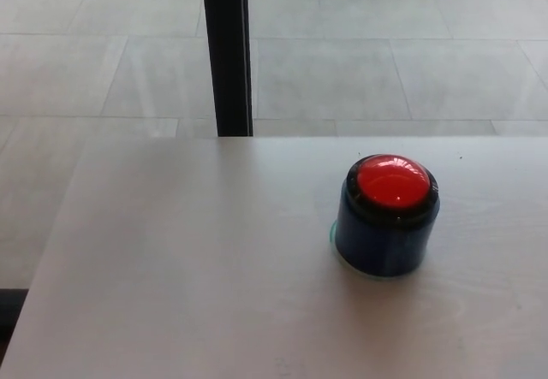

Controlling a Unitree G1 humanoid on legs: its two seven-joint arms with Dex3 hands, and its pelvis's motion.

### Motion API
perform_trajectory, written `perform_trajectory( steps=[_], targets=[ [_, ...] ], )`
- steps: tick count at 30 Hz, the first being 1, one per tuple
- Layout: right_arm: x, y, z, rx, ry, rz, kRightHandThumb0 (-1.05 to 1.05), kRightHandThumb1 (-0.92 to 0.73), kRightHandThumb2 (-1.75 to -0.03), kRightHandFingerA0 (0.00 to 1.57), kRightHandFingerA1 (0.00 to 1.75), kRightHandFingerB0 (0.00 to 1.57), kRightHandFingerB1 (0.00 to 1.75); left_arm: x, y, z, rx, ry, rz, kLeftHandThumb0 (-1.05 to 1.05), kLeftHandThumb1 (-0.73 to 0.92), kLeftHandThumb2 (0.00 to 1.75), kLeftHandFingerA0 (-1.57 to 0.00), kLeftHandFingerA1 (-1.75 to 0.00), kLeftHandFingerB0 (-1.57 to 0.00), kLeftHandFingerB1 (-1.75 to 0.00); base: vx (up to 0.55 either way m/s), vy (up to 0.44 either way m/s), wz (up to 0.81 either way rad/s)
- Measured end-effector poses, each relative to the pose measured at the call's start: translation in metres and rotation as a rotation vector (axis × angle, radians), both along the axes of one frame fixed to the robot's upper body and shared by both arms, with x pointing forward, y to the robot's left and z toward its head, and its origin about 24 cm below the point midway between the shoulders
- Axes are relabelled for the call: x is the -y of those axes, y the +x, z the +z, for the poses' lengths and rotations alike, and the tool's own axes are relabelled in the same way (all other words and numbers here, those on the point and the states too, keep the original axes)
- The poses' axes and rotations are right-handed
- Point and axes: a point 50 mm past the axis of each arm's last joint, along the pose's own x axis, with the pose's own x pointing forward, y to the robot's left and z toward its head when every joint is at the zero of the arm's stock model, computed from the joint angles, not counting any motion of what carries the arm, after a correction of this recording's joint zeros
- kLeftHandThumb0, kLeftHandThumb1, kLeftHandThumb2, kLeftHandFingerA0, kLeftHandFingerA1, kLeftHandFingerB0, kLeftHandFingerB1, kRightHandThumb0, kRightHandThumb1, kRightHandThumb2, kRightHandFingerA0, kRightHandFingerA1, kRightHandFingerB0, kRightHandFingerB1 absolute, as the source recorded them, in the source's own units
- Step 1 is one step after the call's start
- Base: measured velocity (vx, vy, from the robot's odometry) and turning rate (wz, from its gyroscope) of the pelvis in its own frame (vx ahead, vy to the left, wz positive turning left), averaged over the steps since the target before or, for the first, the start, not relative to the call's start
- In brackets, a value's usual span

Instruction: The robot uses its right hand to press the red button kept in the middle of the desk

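A round red button point(392, 180) tops a dark blue cylindrical housing point(385, 233) that stands upright on the pale wooden desk point(197, 268), right of the picture's middle. The button's glossy dome faces up with nothing touching it. Neither of my hands shows in the head view.
A black vertical post point(227, 50) rises behind the desk's far edge, left of the button. Beyond the desk lies a grey tiled floor point(385, 62). The desk's left edge runs diagonally down toward the lower left corner.
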Motion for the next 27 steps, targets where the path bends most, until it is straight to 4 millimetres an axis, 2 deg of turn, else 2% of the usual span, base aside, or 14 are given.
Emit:
perform_trajectory(
  steps=[4,5,6,10,11,13,15,17,18,20,21,23,24,27],
  targets=[
    [0.021,-0.039,-0.032,-0.003,0.085,-0.140,-0.55,-0.34,-1.26,1.34,1.57,1.07,1.17,0.000,-0.002,-0.001,-0.007,0.000,0.000,-0.73,0.92,1.27,-0.44,-0.91,-0.27,-0.76,0.00,0.000,0.00],
    [0.023,-0.045,-0.039,-0.002,0.110,-0.167,-0.45,-0.46,-1.28,1.52,1.51,1.02,1.14,0.000,-0.003,-0.001,-0.009,0.000,0.001,-0.73,0.92,1.18,-0.29,-1.07,-0.15,-0.82,0.00,0.000,0.00],
    [0.025,-0.050,-0.044,0.000,0.128,-0.187,-0.50,-0.49,-1.27,1.52,1.50,0.98,1.13,0.000,-0.003,-0.001,-0.010,0.000,0.001,-0.72,0.92,1.27,-0.43,-0.91,-0.26,-0.76,0.00,0.000,0.00],
    [0.029,-0.071,-0.071,0.061,0.254,-0.296,-0.50,-0.50,-1.24,1.46,1.48,0.83,1.07,0.001,-0.003,-0.003,-0.010,-0.004,0.000,-0.71,0.92,1.27,-0.44,-0.90,-0.27,-0.76,0.00,0.000,0.00],
    [0.029,-0.075,-0.077,0.074,0.280,-0.319,-0.52,-0.50,-1.29,1.22,1.74,0.77,1.16,0.002,-0.003,-0.003,-0.010,-0.006,-0.001,-0.71,0.92,1.27,-0.44,-0.91,-0.26,-0.75,0.00,0.000,0.00],
    [0.029,-0.082,-0.091,0.101,0.343,-0.369,-0.48,-0.54,-1.28,1.19,1.75,0.73,1.13,0.003,-0.003,-0.004,-0.011,-0.009,-0.001,-0.72,0.92,1.17,-0.37,-1.14,-0.26,-0.90,0.00,0.000,0.00],
    [0.028,-0.089,-0.102,0.124,0.395,-0.414,-0.50,-0.61,-1.15,1.18,1.75,0.70,1.06,0.004,-0.002,-0.005,-0.011,-0.014,-0.003,-0.71,0.92,1.26,-0.46,-0.91,-0.35,-0.79,0.00,0.000,0.00],
    [0.028,-0.095,-0.112,0.143,0.446,-0.461,-0.52,-0.60,-1.01,1.11,1.75,0.64,1.00,0.006,-0.002,-0.006,-0.011,-0.018,-0.006,-0.71,0.92,1.19,-0.32,-1.11,-0.25,-0.88,0.00,0.000,0.00],
    [0.028,-0.098,-0.117,0.151,0.469,-0.483,-0.55,-0.64,-0.91,1.08,1.75,0.57,1.06,0.006,-0.002,-0.007,-0.011,-0.019,-0.006,-0.71,0.92,1.27,-0.47,-0.93,-0.33,-0.78,0.00,0.000,0.00],
    [0.027,-0.107,-0.128,0.170,0.524,-0.535,-0.55,-0.68,-0.91,0.87,1.57,0.43,0.96,0.006,-0.002,-0.007,-0.011,-0.018,-0.006,-0.72,0.92,1.29,-0.45,-0.91,-0.33,-0.78,0.00,0.000,0.00],
    [0.026,-0.113,-0.136,0.172,0.552,-0.563,-0.55,-0.69,-0.93,0.82,1.43,0.39,0.96,0.006,-0.002,-0.007,-0.013,-0.018,-0.007,-0.70,0.92,1.20,-0.34,-1.12,-0.25,-0.88,0.00,0.000,0.00],
    [0.024,-0.123,-0.155,0.146,0.601,-0.597,-0.66,-0.72,-0.78,0.67,1.21,0.24,0.79,0.006,-0.003,-0.007,-0.019,-0.016,-0.011,-0.71,0.92,1.29,-0.48,-0.93,-0.31,-0.77,0.00,0.000,0.00],
    [0.022,-0.127,-0.164,0.128,0.622,-0.606,-0.69,-0.71,-0.72,0.57,1.15,0.22,0.76,0.006,-0.003,-0.007,-0.020,-0.015,-0.012,-0.70,0.92,1.18,-0.34,-1.14,-0.25,-0.89,0.00,0.000,0.00],
    [0.015,-0.132,-0.184,0.116,0.682,-0.614,-0.85,-0.75,-0.61,0.32,1.48,0.00,0.57,0.006,-0.002,-0.007,-0.019,-0.013,-0.015,-0.72,0.92,1.30,-0.46,-0.92,-0.33,-0.79,0.00,0.000,0.00]
  ],
)
